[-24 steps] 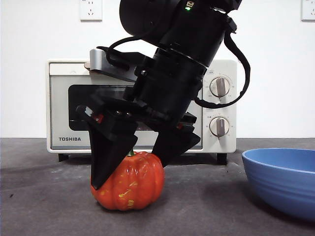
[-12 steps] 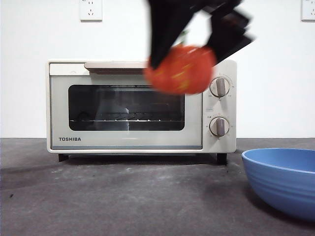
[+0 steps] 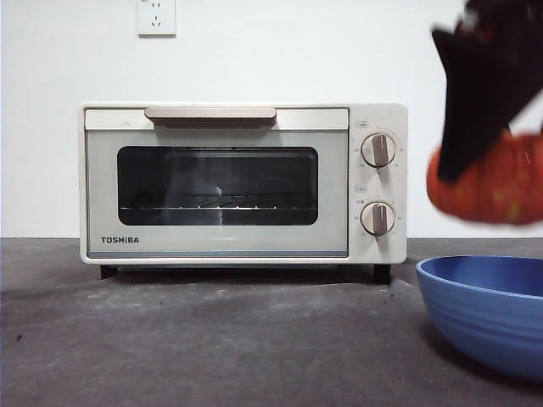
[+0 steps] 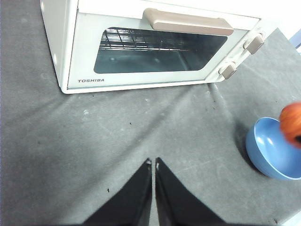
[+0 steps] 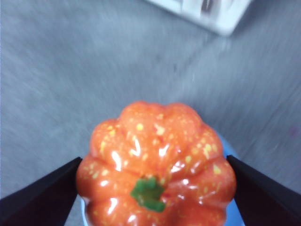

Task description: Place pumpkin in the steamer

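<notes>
The orange pumpkin [image 3: 496,191] hangs in the air at the far right, above the blue bowl [image 3: 488,309], with my right gripper [image 3: 501,161] shut on it. In the right wrist view the black jaws press both sides of the pumpkin [image 5: 160,141], its green stem facing the camera, inside my right gripper [image 5: 153,160]. The cream-white toaster oven [image 3: 221,182] stands at the back with its door closed. My left gripper [image 4: 153,162] is shut and holds nothing, hovering over the table in front of the toaster oven [image 4: 141,47]. The pumpkin [image 4: 292,122] shows at that view's edge.
The blue ribbed bowl [image 4: 270,148] sits on the dark table to the right of the toaster oven, directly under the held pumpkin. A white wall with outlets [image 3: 156,15] stands behind the toaster oven.
The right gripper lifted the pumpkin off the table in front of the toaster oven, carried it up and then right, and it now hangs over the blue bowl.
</notes>
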Robot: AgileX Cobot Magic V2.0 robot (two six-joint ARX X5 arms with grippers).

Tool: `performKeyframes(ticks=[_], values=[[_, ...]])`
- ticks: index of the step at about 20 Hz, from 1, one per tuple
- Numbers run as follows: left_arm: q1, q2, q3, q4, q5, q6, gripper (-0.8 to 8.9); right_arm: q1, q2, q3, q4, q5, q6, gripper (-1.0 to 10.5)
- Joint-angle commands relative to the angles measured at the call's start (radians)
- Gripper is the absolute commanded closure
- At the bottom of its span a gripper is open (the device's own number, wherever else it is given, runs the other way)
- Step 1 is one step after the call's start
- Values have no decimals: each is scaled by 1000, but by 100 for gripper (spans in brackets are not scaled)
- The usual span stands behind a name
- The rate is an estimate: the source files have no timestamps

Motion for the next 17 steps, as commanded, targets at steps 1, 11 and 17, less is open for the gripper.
performKeyframes(ticks=[1,11,17], values=[[-1,4,18,12,5,10,797,5,16,-63,64,4,66,530],[-1,4,18,12,5,10,797,5,155,-161,173,30,104,464],[-1,4,18,12,5,10,797,5,175,-156,179,30,104,399]])
